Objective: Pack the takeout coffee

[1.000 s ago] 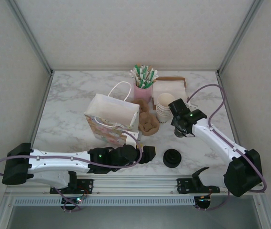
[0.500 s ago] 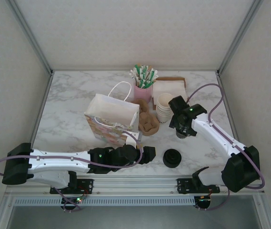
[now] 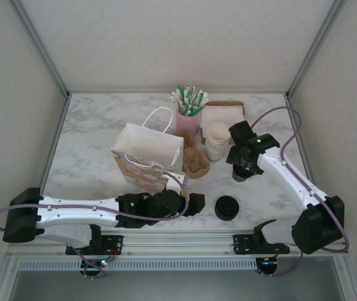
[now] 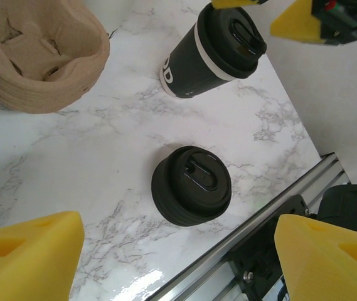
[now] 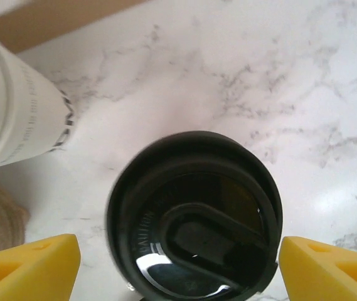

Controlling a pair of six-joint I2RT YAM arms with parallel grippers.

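Left wrist, upright takeout coffee, dark-sided, black-lidded, white-rimmed.

Robot lab cell, dressed up as a café counter. Lab cues: plain white panel walls close in on three sides, aluminium frame posts run up the corners, and my left arm and right arm are bolted to a metal rail at the near edge, with purple cables looping off them. The tabletop is marble-look. Café props sit grouped mid-table: a patterned paper bag with handles, a pink cup of green-and-white sticks, napkins in a brown tray, a stack of cream cups, stacked pulp cup carriers, a pile of black lids and one lidded takeout cup.
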